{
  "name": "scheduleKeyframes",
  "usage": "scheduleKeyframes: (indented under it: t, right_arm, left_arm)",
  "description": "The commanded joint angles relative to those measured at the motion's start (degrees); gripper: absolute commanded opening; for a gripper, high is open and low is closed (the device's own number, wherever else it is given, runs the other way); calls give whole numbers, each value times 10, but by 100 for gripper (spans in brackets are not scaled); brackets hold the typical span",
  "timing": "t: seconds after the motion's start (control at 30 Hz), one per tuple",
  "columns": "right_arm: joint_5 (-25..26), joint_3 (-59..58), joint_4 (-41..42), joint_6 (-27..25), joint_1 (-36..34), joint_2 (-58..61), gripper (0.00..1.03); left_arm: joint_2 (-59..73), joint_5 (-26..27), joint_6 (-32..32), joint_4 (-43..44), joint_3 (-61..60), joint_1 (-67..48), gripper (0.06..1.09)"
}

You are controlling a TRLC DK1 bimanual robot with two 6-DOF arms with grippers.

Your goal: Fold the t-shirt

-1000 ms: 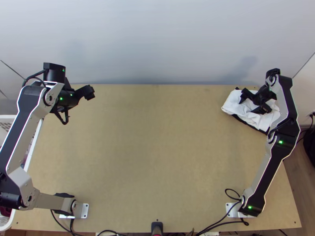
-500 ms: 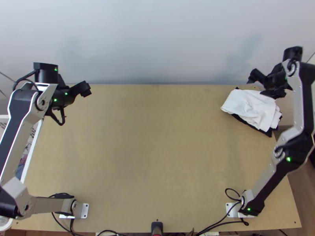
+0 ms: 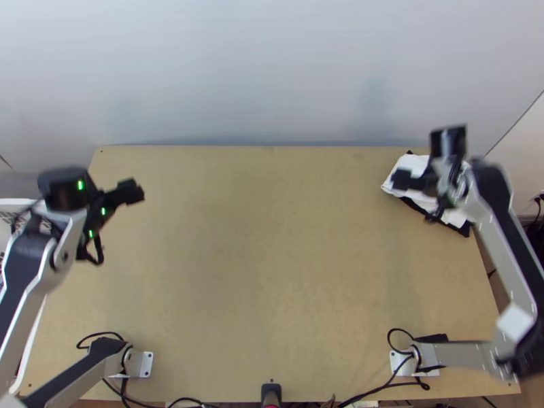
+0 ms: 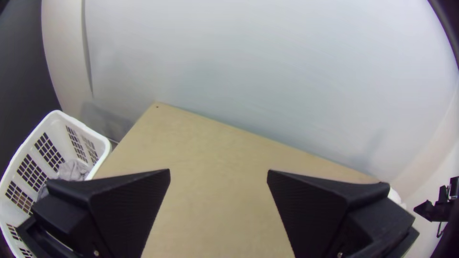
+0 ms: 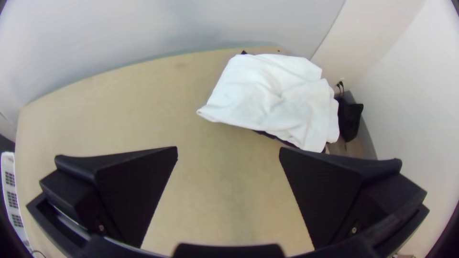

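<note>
I have the right gripper (image 5: 228, 147) wide, its two flat black fingers well apart with no cloth between them. Just beyond its fingertips in the wrist view lies the white cloth (image 5: 272, 95), which I take for the t-shirt, at the table's far right corner. From above, the right gripper overlaps part of that bundle, though I can't judge how high it hangs over it, and I see no grip on the fabric

The cloth lies in loose layers, wrinkled on top, with a dark cloth (image 5: 282, 140) peeking out along its near edge and at a far corner. As I read it, its long axis slants from the table's far edge toward the right side edge, so any grasp has to line up with that diagonal. The right arm is clearly the nearer one; the left gripper (image 4: 219, 170), also spread wide and holding nothing, is over the left side of the table (image 3: 272, 238), by the white basket (image 4: 62, 126)

The bundle looks compact enough to be a finished fold, but I can't be sure. If it needs more work, I'd bring it inward first with the right arm; a careless pinch could drag the dark layer along too
</note>
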Motion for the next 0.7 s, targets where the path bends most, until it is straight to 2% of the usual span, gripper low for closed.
scheduleKeyframes:
  t: [0.0,0.23,0.33,0.4,0.5,0.67]
  right_arm:
    - [49,-233,113,-5,91,-129,99]
    - [52,-423,292,-13,103,-247,99]
    - [52,-486,361,2,61,-284,99]
    - [52,-526,403,2,37,-307,99]
    - [52,-569,454,-10,35,-323,99]
    - [52,-632,520,-11,38,-340,99]
  left_arm:
    - [-143,-65,23,93,-204,-3,104]
    - [-271,-71,24,139,-347,-2,104]
    - [-362,-69,27,184,-414,-4,104]
    - [-410,-69,59,222,-453,-7,104]
    - [-460,-69,118,274,-492,-11,104]
    - [-559,-62,157,298,-557,-27,104]
